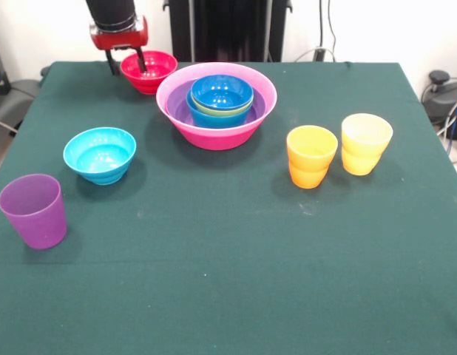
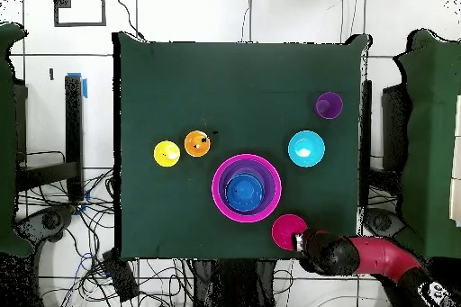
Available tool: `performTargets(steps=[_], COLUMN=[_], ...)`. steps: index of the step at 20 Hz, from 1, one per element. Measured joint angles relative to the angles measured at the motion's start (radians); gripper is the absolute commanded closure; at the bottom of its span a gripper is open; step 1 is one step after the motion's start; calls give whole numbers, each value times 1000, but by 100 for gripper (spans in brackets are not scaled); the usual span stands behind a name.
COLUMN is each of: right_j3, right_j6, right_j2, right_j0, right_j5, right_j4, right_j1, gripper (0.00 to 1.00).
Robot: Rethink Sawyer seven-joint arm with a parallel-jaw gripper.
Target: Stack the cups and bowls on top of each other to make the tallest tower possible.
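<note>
Red arm lowered, gripper (image 1: 127,63) straddling red-pink bowl (image 1: 149,71) rim

- The arm (image 1: 112,13) is cut off by the front view's top edge.
- Inside the hot-pink bowl (image 1: 214,132), the purple bowl (image 1: 177,106), mid blue bowl (image 1: 200,115) and lime green bowl (image 1: 236,112) show only in part beneath the dark blue bowl (image 1: 222,90).
- The worktop (image 1: 228,296) runs off the bottom edge.

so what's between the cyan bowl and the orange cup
The tower, nested bowls in the hot-pink bowl, sits between the cyan bowl and the orange cup, slightly towards the robot; the overhead view shows it best.
</note>
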Motion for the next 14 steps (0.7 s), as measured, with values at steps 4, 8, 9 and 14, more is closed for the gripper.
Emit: performTargets(steps=[4,8,9,14], right_j3=[-11,-16,-16,-7], right_j6=[0,0,0,0], right_j2=[0,2,2,16], right_j0=[-3,-21,-26,-38], right_j5=[-6,-24,-26,-30], right_j4=[-12,-13,-12,-2], right_j1=[24,45,45,34], gripper=[0,0,0,100])
